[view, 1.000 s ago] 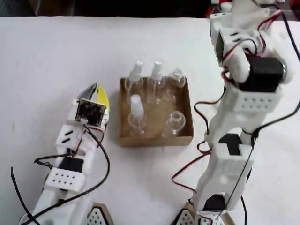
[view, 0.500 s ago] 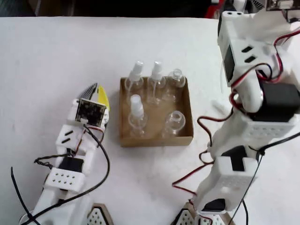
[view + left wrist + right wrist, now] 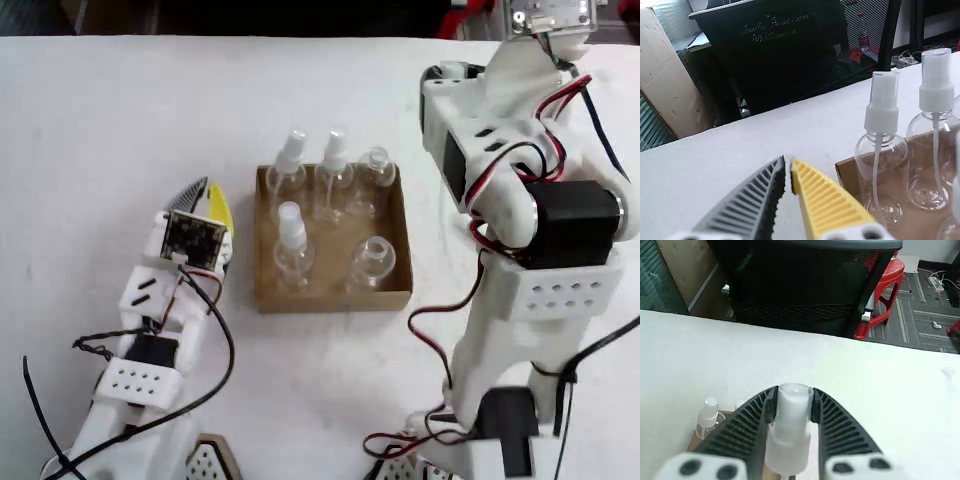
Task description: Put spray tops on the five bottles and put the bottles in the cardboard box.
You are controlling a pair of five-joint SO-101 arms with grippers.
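R gripper (image 3: 792, 392) pinches a spray top (image 3: 789, 435) by its sides over the table; prob. light, hard, slick plastic, so grip low on the collar, while L gripper (image 3: 788, 162) sits clenched on nothing beside the cardboard box (image 3: 262, 240), w/ 2 bottles (image 3: 372, 262) capless inside.

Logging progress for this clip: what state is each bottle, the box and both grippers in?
Cardboard box: open, five bottles inside.
Far-left bottle: capped.
Far-middle bottle: capped.
Far-right bottle: uncapped.
Near-left bottle: capped.
Near-right bottle: uncapped.
Left gripper: shut, empty.
Right gripper: shut on spray top.
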